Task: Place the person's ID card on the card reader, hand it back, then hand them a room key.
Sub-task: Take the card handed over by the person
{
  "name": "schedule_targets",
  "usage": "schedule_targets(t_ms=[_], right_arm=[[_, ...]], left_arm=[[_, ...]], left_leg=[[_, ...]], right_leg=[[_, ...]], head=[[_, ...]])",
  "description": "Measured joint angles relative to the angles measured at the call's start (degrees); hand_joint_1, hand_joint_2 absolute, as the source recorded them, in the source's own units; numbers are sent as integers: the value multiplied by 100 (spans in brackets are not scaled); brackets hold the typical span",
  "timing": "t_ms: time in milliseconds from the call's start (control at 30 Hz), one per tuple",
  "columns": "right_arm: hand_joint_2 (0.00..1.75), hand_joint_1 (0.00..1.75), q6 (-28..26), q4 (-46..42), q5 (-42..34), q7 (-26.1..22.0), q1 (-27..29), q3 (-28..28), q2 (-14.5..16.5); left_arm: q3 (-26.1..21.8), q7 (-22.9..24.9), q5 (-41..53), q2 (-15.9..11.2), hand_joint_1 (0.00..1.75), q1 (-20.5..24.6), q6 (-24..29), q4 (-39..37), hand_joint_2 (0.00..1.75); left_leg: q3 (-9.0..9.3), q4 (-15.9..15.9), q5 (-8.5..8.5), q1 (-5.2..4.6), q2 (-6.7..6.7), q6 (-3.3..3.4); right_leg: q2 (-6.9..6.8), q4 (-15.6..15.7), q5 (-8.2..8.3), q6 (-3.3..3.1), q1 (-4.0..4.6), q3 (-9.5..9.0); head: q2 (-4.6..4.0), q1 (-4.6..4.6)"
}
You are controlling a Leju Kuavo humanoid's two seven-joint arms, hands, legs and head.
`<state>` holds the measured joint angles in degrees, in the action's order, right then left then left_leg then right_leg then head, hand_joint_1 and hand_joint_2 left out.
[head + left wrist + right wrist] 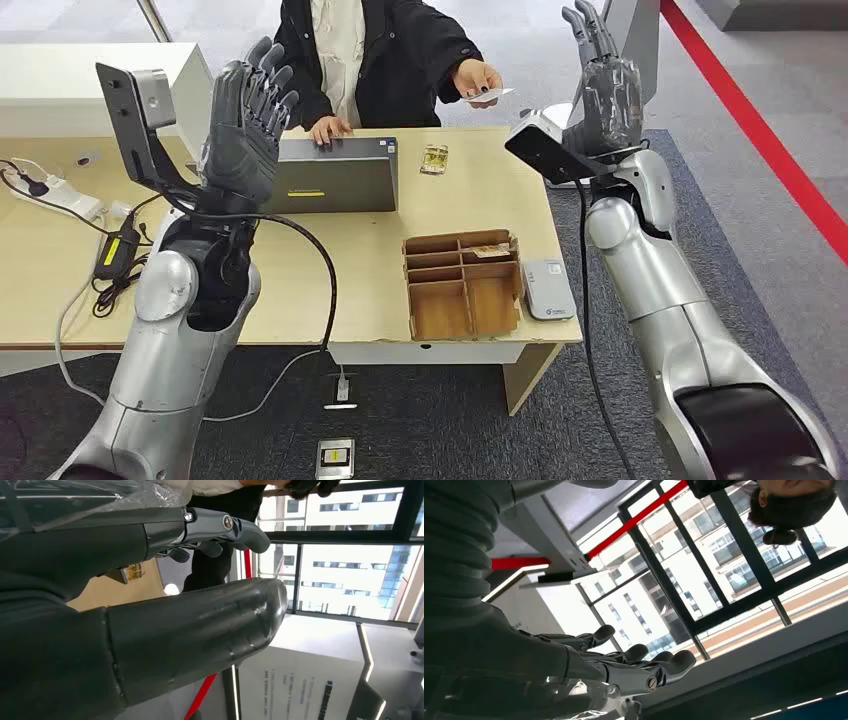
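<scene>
The person's hand (474, 78) held a small white ID card (492, 94) out just beside the raised right hand (605, 85), whose fingers were spread, holding nothing. The left hand (245, 120) was raised, empty. The flat grey card reader (549, 289) lay on the pale wooden surface (300, 290).

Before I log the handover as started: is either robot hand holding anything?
No. The left hand and right hand are raised, holding nothing. The person's hand holds the card by one end.
</scene>
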<state>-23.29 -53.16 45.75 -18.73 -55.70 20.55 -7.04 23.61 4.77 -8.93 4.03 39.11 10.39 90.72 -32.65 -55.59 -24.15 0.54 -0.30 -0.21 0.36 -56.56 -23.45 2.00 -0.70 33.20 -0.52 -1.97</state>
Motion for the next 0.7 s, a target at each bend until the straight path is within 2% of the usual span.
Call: schedule_targets(t_ms=[367, 533, 700], right_arm=[[175, 0, -576, 1498, 746, 61, -377, 478, 142], [175, 0, -977, 1910, 1393, 274, -489, 714, 172], [175, 0, -1052, 2252, 1673, 384, -688, 894, 174]], left_arm=[[-11, -59, 73, 97, 0, -185, -47, 1, 0], [-15, -68, 71, 99, 0, -213, -74, 1, 0], [-21, -68, 71, 99, 0, -242, -153, 0, 0]], left_leg=[[-1, 0, 0, 0, 0, 0], [0, -1, 0, 0, 1, 0], [0, -1, 0, 0, 1, 0]], right_leg=[[-2, 0, 0, 0, 1, 1], [-2, 0, 0, 0, 0, 1], [-2, 1, 0, 0, 0, 2]], head=[[0, 1], [0, 2], [0, 1]])
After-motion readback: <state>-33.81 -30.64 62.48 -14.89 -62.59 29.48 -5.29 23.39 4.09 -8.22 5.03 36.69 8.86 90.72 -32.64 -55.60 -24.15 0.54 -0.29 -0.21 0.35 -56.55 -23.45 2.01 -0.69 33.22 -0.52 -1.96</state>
